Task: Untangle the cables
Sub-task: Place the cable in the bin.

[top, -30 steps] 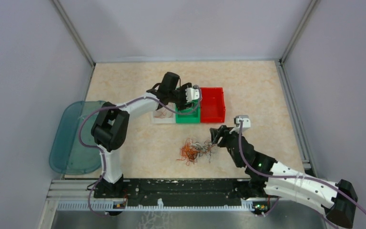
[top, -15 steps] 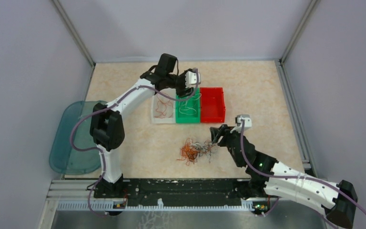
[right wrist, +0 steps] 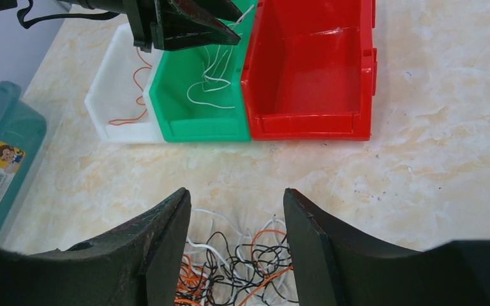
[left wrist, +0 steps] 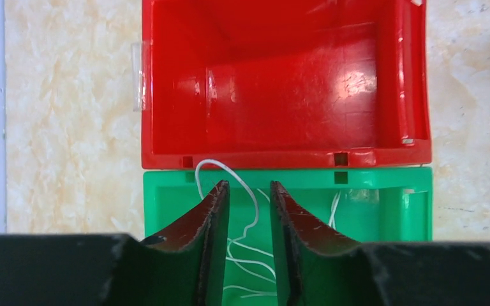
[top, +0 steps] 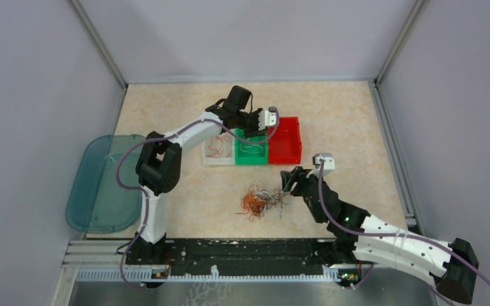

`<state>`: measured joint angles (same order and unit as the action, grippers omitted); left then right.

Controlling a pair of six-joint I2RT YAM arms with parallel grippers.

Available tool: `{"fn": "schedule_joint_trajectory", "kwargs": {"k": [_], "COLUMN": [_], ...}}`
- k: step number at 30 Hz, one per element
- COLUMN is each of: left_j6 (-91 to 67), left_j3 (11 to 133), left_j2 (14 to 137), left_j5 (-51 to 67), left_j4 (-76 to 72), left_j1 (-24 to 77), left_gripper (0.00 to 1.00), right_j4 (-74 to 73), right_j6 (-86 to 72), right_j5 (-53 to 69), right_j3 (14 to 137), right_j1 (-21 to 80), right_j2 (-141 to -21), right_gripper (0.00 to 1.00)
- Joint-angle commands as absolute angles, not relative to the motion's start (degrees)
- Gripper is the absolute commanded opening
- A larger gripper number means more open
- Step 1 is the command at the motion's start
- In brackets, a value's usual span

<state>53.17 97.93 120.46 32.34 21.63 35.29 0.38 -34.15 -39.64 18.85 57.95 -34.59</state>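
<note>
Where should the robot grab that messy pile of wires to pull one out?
Probably an orange loop sticking out at the edge of the pile, coming straight down from above. The pile lies flat on the table, its strands are very thin and its middle is knotted, so an outer loop should slip free most easily.

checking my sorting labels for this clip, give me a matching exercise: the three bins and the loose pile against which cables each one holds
Column one:
1 red bin
2 green bin
3 white bin
4 tangled pile

Column two:
a white cables
b orange, black and white mixed
c orange cable
d no cables

Pairs: 1-d, 2-a, 3-c, 4-b
</note>
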Motion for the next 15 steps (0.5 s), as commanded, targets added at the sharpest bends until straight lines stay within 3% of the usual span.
{"fn": "schedule_joint_trajectory", "kwargs": {"k": [1, 4, 9, 15], "left_j6": [54.1, 53.9, 52.7, 53.5], "left_j3": [95.5, 94.0, 89.5, 83.8], "left_j2": [119.1, 119.0, 117.6, 116.6], "left_j5": [30.2, 28.6, 25.6, 21.4], "left_j4": [16.1, 13.3, 6.0, 2.3], "left_j1": [35.0, 35.0, 35.0, 35.1], "left_gripper": [0.30, 0.17, 0.05, 0.00], "right_j4": [2.2, 2.8, 3.4, 4.6], "right_j6": [-34.5, -34.6, -34.7, -34.6], "right_j5": [-40.1, -40.0, -39.6, -39.4], "right_j3": [21.1, 21.2, 21.3, 21.3], "right_j1": [57.2, 57.3, 57.2, 57.2], "right_j2": [-35.2, -35.8, -36.7, -37.9], "right_gripper": [0.56, 0.55, 0.54, 0.54]}}
